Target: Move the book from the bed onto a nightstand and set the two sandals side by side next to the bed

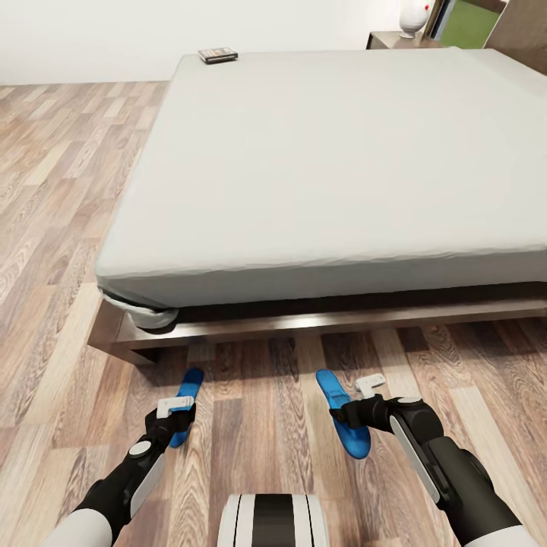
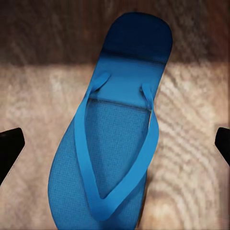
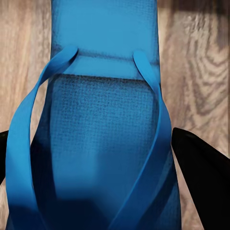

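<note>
Two bright blue sandals lie on the wood floor in front of the bed (image 1: pixel 334 175). My left gripper (image 1: pixel 174 411) hovers open over the left sandal (image 1: pixel 188 395), whose strap and sole (image 2: pixel 115 139) sit between the spread fingertips (image 2: pixel 10 146). My right gripper (image 1: pixel 348 414) is down on the right sandal (image 1: pixel 339 410), its dark fingers (image 3: pixel 199 175) lying against both edges of the sole (image 3: pixel 103 143). The book (image 1: pixel 218 55) rests on the mattress's far left corner. A dark nightstand (image 1: pixel 395 39) stands beyond the bed at the far right.
The bed's dark wooden base (image 1: pixel 251 328) juts out at floor level just past the sandals. A white vase (image 1: pixel 414 17) stands on the nightstand. Open plank floor (image 1: pixel 61 228) runs along the bed's left side to the white wall.
</note>
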Controlling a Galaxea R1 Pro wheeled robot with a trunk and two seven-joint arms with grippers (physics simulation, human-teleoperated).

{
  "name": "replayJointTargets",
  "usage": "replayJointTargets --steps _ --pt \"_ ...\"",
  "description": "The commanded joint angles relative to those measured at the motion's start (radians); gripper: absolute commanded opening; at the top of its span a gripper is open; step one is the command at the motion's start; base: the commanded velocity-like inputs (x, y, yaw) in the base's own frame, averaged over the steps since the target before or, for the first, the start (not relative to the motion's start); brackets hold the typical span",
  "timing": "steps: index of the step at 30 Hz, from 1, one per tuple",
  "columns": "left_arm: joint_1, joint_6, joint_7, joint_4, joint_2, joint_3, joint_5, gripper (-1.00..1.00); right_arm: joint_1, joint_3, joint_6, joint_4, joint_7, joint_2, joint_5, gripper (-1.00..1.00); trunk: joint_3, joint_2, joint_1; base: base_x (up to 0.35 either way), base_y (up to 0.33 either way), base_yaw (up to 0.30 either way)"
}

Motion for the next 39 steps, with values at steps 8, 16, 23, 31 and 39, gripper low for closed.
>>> replayJointTargets --steps 8,16,23,31,39 --pt "0.001 -0.004 0.008 0.001 0.001 -0.009 0.01 1.0 -0.001 0.001 0.004 -0.001 -0.005 -0.001 -0.011 -1.0 0.011 0.0 -0.002 0.0 0.0 0.0" --pt "0.001 -0.003 0.008 0.002 0.001 -0.01 0.009 1.0 -0.001 0.001 0.004 0.001 -0.005 0.0 -0.009 -1.0 0.023 0.001 -0.003 0.0 0.0 0.0" --pt "0.002 -0.002 0.003 0.0 -0.002 -0.011 0.007 1.0 0.0 0.0 0.002 0.012 -0.006 0.0 -0.01 -1.0 0.023 0.001 -0.003 0.0 0.0 0.0" --pt "0.003 0.008 -0.001 -0.006 0.001 -0.011 0.006 1.0 -0.001 -0.004 -0.003 0.084 -0.022 0.002 -0.005 -1.0 0.023 0.001 -0.003 0.0 0.107 0.0" --pt "0.003 0.01 -0.001 -0.015 0.002 -0.011 0.003 1.0 -0.002 -0.005 -0.014 0.12 -0.055 0.008 -0.002 -1.0 0.023 0.001 -0.003 0.0 0.131 0.0"
